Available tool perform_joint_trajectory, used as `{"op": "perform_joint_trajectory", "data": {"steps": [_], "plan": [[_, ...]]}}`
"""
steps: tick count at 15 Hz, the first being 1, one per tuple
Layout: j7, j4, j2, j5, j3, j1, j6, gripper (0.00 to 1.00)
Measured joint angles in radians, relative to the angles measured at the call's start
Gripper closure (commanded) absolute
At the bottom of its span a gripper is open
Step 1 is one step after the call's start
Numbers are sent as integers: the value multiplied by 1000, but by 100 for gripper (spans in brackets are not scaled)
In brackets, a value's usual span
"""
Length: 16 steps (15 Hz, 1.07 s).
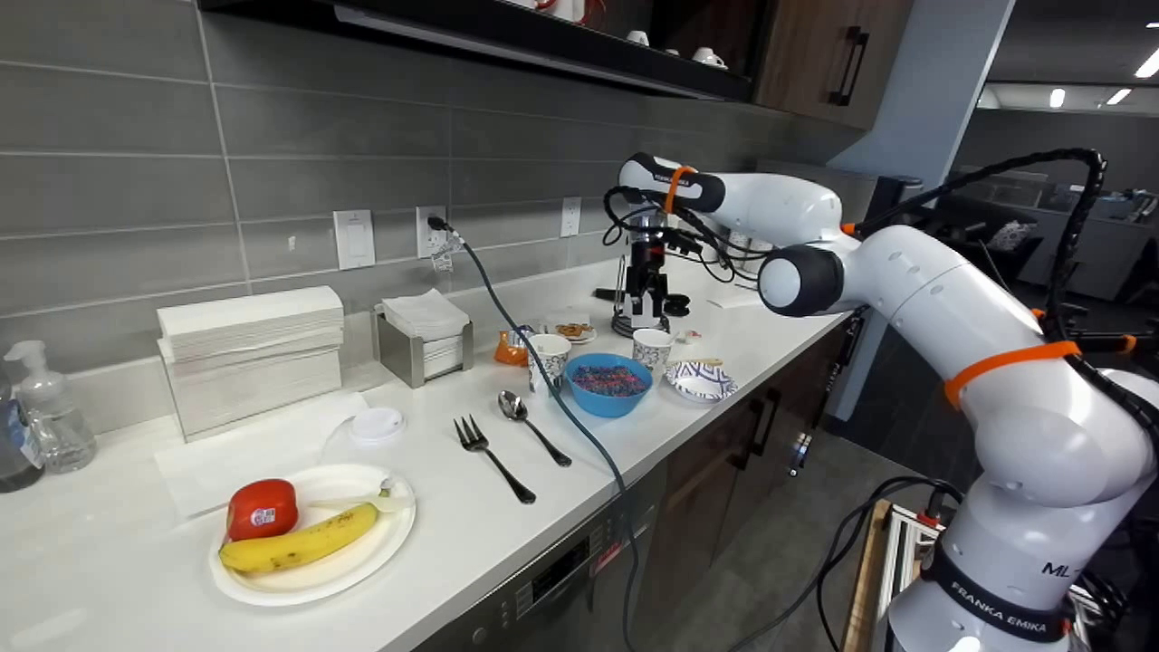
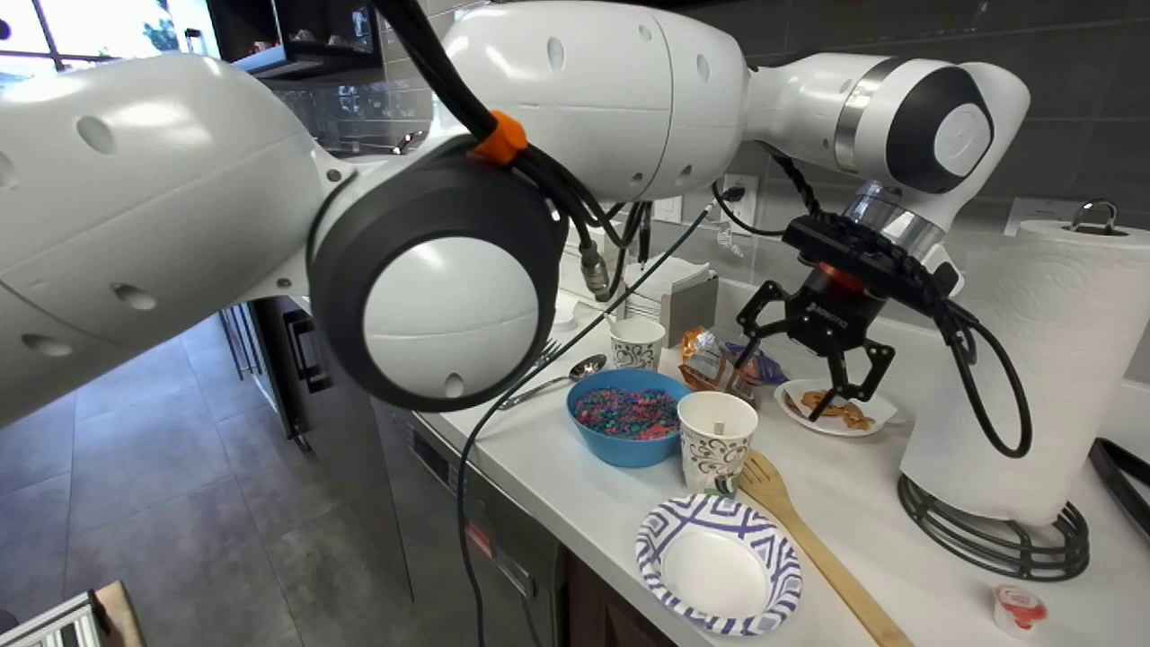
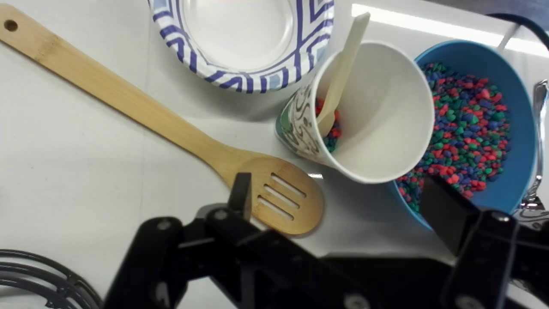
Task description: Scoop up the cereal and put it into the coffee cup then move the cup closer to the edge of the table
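The cereal (image 3: pixel 472 128) shows as tiny red, green and blue bits in a blue bowl (image 3: pixel 521 171); it also shows in both exterior views (image 1: pixel 608 380) (image 2: pixel 629 413). A patterned paper coffee cup (image 3: pixel 386 111) stands upright beside the bowl, with a pale spoon (image 3: pixel 343 73) and some bits inside. The cup also shows in both exterior views (image 1: pixel 651 349) (image 2: pixel 716 454). My gripper (image 3: pixel 341 201) is open and empty above the white table (image 3: pixel 85 163), with its fingers spread over the slotted spatula and the bowl's edge. It also shows in both exterior views (image 1: pixel 646 306) (image 2: pixel 780 386).
A wooden slotted spatula (image 3: pixel 128 98) and a patterned paper bowl (image 3: pixel 244 38) lie by the cup. A second cup (image 2: pixel 637 343), a snack bag (image 2: pixel 710 359), a cookie plate (image 2: pixel 876 413) and a paper towel roll (image 2: pixel 1024 377) stand around. A cable (image 1: pixel 579 426) crosses the table.
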Motion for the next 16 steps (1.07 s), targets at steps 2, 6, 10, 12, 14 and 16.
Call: {"op": "perform_joint_trajectory", "data": {"steps": [2, 6, 10, 12, 14, 16], "plan": [[24, 0, -24, 0, 0, -9, -39, 0], [129, 1, -64, 4, -4, -52, -49, 0], [160, 3, -85, 15, -7, -124, 22, 0], [159, 5, -95, 18, -6, -152, 64, 0], [155, 6, -106, 18, -6, -170, 100, 0], [154, 6, -113, 18, -6, -174, 104, 0]]}}
